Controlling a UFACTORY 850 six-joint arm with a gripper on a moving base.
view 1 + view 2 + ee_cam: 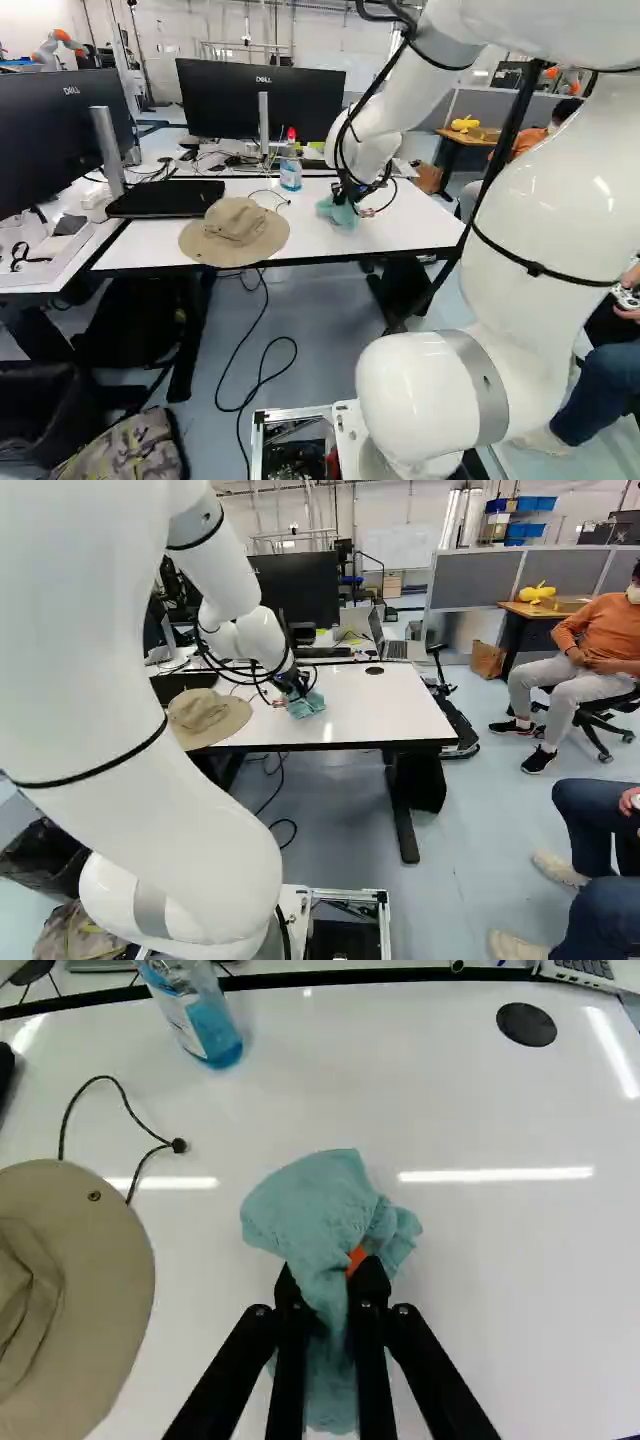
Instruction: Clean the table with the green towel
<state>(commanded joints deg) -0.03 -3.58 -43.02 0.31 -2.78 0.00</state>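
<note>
Gripper [327, 1278] pinches the green towel [315, 1205] between its two fingers, a bit of orange pad [357, 1258] showing at one of them. Grip is on the bunched middle: one wad of cloth spreads ahead of the fingertips, a tail hangs back between the fingers. Likely reason: the loose wad serves as the wiping face and keeps the hard tips off the white table [500, 1290].

Towel sits over the table's near half, right of the sun hat [235, 232] in the left base view, and appears to rest on the top; contact pressure cannot be told. Arm [235, 570] reaches out and down to it, which suits a stroke along the surface.

Spray bottle [205, 1025] stands upright ahead, near the rear edge — presumably the cleaner, parked out of the stroke. Hat lies brim down with its cord [125, 1110] trailing toward the wiping area; the towel could snag it. Judged step: wiping. Next stroke best goes away from the hat, over open tabletop.
</note>
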